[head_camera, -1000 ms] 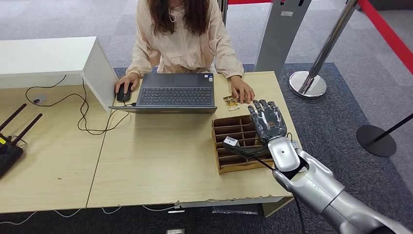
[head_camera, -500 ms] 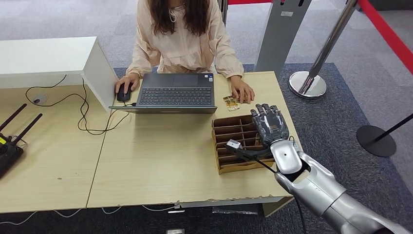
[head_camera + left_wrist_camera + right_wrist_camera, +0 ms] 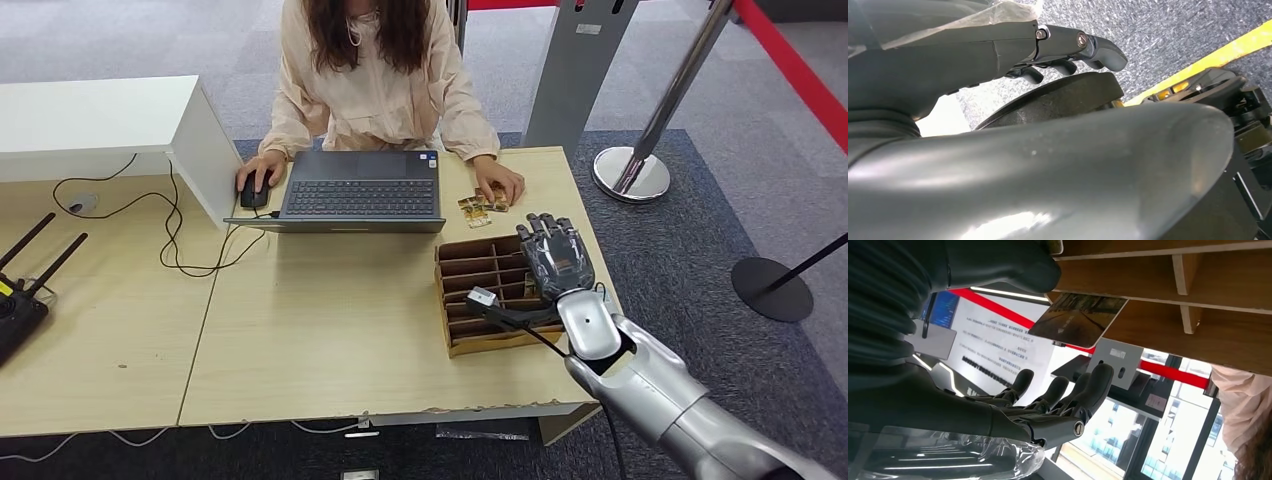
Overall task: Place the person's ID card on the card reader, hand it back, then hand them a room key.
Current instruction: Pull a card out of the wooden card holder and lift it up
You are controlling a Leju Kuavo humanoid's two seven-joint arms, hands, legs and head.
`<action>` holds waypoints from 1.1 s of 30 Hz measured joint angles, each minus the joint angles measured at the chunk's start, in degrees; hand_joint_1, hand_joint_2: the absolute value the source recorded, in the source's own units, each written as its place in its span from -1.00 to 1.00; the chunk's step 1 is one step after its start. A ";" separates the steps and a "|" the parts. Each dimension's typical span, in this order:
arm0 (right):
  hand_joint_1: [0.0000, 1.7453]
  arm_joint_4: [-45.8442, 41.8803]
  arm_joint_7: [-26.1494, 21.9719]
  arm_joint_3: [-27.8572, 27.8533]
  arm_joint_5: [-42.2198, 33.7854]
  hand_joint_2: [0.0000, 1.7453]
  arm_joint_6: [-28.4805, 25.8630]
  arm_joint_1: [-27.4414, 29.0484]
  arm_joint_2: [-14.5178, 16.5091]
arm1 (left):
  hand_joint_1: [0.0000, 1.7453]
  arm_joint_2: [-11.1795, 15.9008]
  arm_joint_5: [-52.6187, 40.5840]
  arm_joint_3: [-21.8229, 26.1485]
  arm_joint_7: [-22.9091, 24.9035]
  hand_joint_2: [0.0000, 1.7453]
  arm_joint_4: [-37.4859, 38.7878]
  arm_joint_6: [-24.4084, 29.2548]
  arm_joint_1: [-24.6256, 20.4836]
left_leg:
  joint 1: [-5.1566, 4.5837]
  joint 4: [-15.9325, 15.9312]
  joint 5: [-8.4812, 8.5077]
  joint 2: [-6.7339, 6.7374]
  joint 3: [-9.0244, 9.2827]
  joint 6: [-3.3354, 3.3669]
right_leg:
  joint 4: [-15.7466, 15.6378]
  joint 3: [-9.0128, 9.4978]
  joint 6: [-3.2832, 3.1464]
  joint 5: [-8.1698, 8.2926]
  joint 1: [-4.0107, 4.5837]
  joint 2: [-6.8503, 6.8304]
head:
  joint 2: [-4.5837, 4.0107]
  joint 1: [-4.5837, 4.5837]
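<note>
Head view: my right hand (image 3: 556,258) hovers over the right side of the wooden rack (image 3: 470,300) on the desk (image 3: 330,330).
Right fingers: stretched out and apart, nothing in them.
Right wrist view: a dark card (image 3: 1078,317) sticks out of a rack slot, close to my thumb; I can't tell whether they touch.
Left hand (image 3: 1068,47): hangs by my side over grey carpet; I can't tell whether its fingers are spread or curled in.
Cards (image 3: 473,209): small, yellowish, on the desk between laptop (image 3: 360,190) and rack, with the person's hand (image 3: 499,183) touching them; which one is the ID I can't tell.
Person's other hand: on a mouse (image 3: 254,190) left of the laptop.
</note>
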 joint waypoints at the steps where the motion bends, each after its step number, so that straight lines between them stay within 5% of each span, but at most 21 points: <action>1: -0.31 0.22 0.00 -0.03 -0.01 1.00 -0.20 0.02 0.07 | -1.00 0.00 0.04 0.01 -0.10 -1.00 0.00 0.00 0.00 | 0.00 0.00 0.00 0.00 0.01 0.00 | 0.00 0.01 0.00 0.00 0.00 0.00 | 0.00 0.01; 9: 0.83 1.83 0.00 -0.16 -0.40 1.00 -0.92 0.39 0.40 | -1.00 0.00 0.08 0.01 -0.52 -1.00 0.00 0.00 0.01 | 0.00 0.00 0.00 0.01 0.04 0.00 | 0.00 0.04 0.00 0.02 0.00 0.00 | 0.00 0.01; 33: 0.78 5.31 -0.62 -0.56 -1.34 1.00 -5.22 0.51 1.79 | -1.00 -0.02 0.01 0.08 -1.02 -1.00 0.00 -0.17 0.01 | 0.00 0.00 0.01 0.02 0.14 0.00 | 0.00 0.13 0.00 0.04 0.00 0.01 | 0.00 -0.01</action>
